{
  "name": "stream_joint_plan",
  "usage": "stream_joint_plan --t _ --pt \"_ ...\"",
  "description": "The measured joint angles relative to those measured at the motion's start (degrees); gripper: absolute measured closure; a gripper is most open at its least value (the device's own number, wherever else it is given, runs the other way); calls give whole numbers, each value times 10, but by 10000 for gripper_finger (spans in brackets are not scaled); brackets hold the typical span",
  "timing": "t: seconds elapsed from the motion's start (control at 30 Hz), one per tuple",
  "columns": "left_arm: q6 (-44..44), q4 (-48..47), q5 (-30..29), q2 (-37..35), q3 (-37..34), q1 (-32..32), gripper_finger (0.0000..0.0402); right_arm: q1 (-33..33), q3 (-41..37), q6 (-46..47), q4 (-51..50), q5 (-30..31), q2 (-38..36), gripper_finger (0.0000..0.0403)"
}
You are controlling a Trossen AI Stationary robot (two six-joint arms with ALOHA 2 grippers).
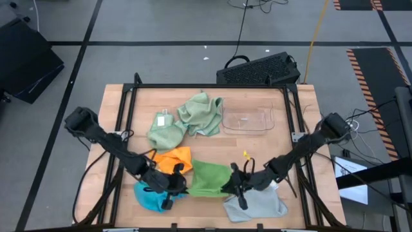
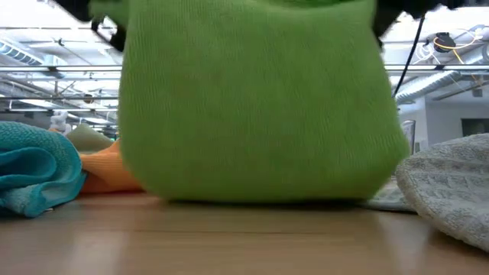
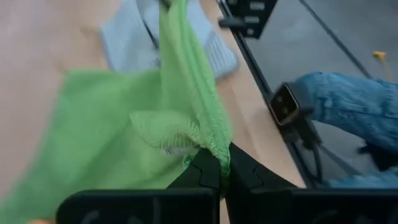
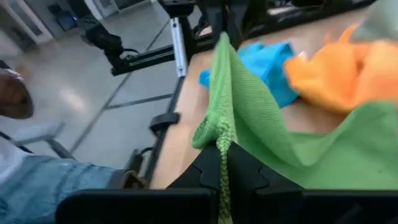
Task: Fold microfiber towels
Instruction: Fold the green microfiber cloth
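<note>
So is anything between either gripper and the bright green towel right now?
No. Both are already on it: the left gripper and the right gripper are each shut on an edge of the bright green towel, which hangs between them above the table. Nothing visible intervenes.

In the low view the bright green towel (image 2: 256,99) fills the middle, cut off at twelve o'clock, hiding most of the table behind. The grey towel (image 2: 451,187) is cropped at three o'clock, the blue towel (image 2: 38,177) at nine. In the left wrist view a person's denim-clad leg (image 3: 354,115) is cut off at three o'clock.
</note>
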Motion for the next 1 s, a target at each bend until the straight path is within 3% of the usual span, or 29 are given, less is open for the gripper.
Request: stream_joint_plan --t 0.17,0.37,0.47,0.77,0.9,1.0 --pt "-34 10 30 36 1 -1 399 18 0 22 54 18 56 399" --pt "11 -11 -85 41 0 15 399 6 -2 3 45 102 87 399" --pt "37 -13 -110 39 0 34 399 4 -2 1 20 123 84 399" --pt "74 -43 -106 20 0 96 398 -3 -1 -6 -82 178 20 399" --pt "87 -33 -31 -6 2 98 398 -4 -1 -39 -74 178 -16 399" --pt "109 -25 -36 -47 2 87 398 -6 6 -98 -73 177 -51 399"
